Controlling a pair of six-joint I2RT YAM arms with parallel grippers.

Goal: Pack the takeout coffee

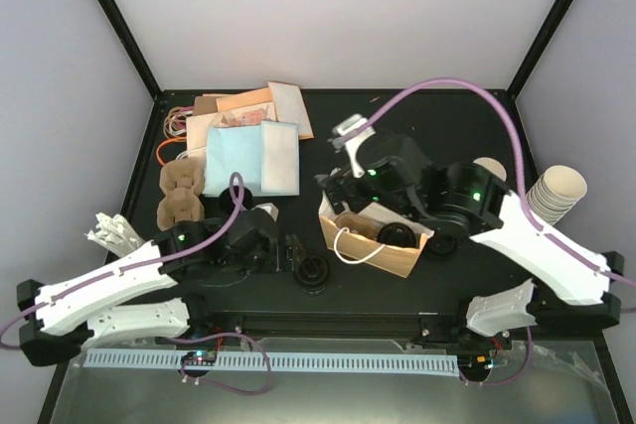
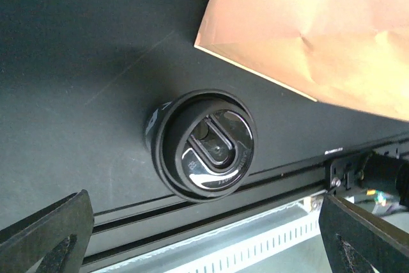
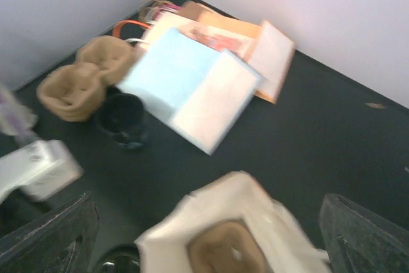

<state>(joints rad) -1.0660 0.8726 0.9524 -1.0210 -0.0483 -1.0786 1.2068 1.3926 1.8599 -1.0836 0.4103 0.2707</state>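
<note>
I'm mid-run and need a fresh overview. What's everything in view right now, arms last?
Coffee cup: one, black with a black lid, near the front edge, left of the open bag.
Open bag: one, brown with a white handle, table centre.
Cup tray: one, brown, inside the open bag.
Loose cup tray: one, brown, left side.
Flat bags: a pile, light blue, white and orange, back left.
Stacked cups: one stack, cream, right edge.
White plastic piece: one, far left; cannot tell what it is.
Left gripper: open, over the coffee cup.
Right gripper: open, over the open bag.
</note>
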